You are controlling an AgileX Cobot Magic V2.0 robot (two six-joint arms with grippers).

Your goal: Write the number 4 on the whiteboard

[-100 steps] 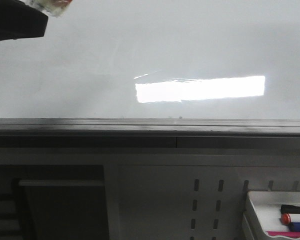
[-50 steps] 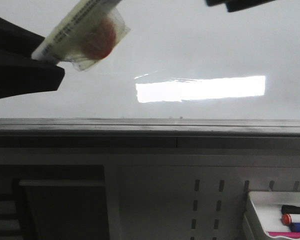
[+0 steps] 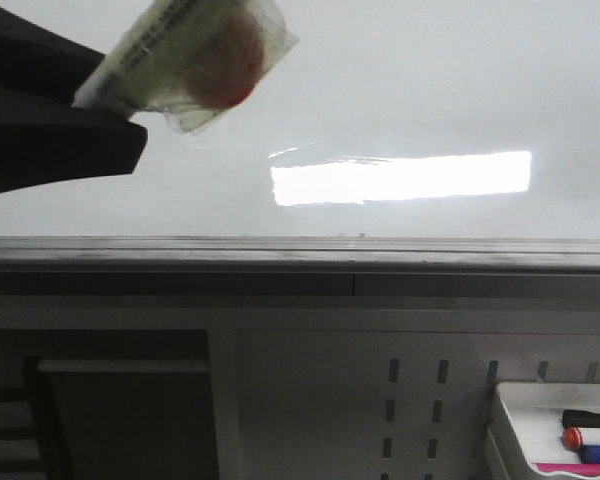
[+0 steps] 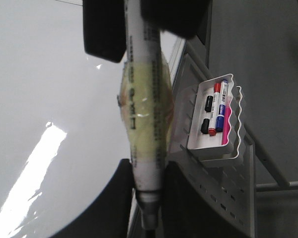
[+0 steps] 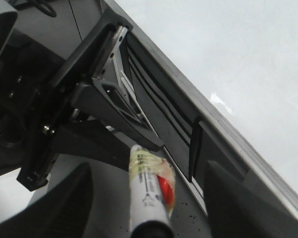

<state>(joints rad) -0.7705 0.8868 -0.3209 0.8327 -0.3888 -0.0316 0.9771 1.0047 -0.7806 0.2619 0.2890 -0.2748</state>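
I read no legible print on marker | left gripper clamped on it, 10 o'clock in front view | right gripper: can't tell | whiteboard blank, no number 4.

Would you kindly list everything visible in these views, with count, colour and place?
whiteboard: one, glossy white, blank, ahead
edge rail: one, grey, below the board
perforated panel: one, pale grey, under the rail
tray: one, white, on the panel, right side
tray pens: at least three, black, red-capped and blue, beside something pink
marker: one, white with yellowish tape and red end, in front of the board
left gripper: dark, closed on the marker
right gripper: dark, grip unclear
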